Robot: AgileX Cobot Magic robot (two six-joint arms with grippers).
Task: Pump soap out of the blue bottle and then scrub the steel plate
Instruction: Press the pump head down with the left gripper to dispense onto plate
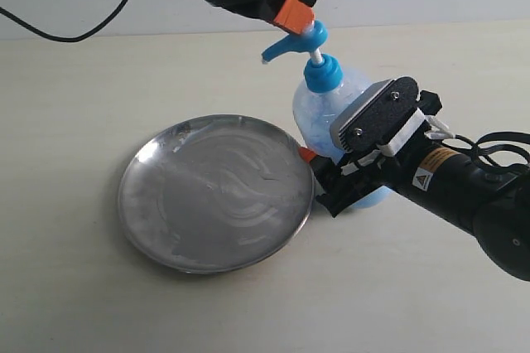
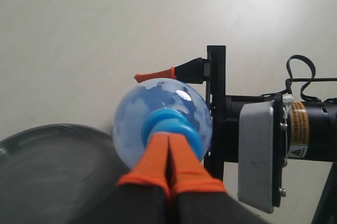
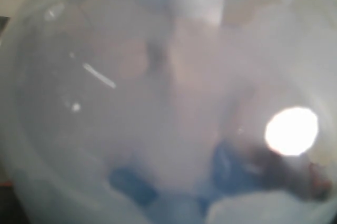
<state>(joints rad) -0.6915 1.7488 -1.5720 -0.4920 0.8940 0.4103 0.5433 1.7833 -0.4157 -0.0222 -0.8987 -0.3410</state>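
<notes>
Right gripper (image 1: 331,162) clamps the bottle (image 1: 319,113) at mid-body, its arm reaching in low from the desk's (image 1: 83,79) near right corner, likely to steady it for pumping. Bottle stands toward the far edge, just beside the plate (image 1: 137,204), nozzle (image 1: 273,53) aimed over the rim. Left gripper (image 2: 169,148), fingers together, angles steeply down, tips on the pump head (image 1: 315,34).

Blurred: blue bottle (image 3: 158,103) filled the right wrist view, nothing sharp. Cut off: steel plate (image 2: 47,145) ran past the left wrist view's edge. Hidden there: pump head (image 1: 291,45) lay beneath left gripper (image 2: 168,148).
</notes>
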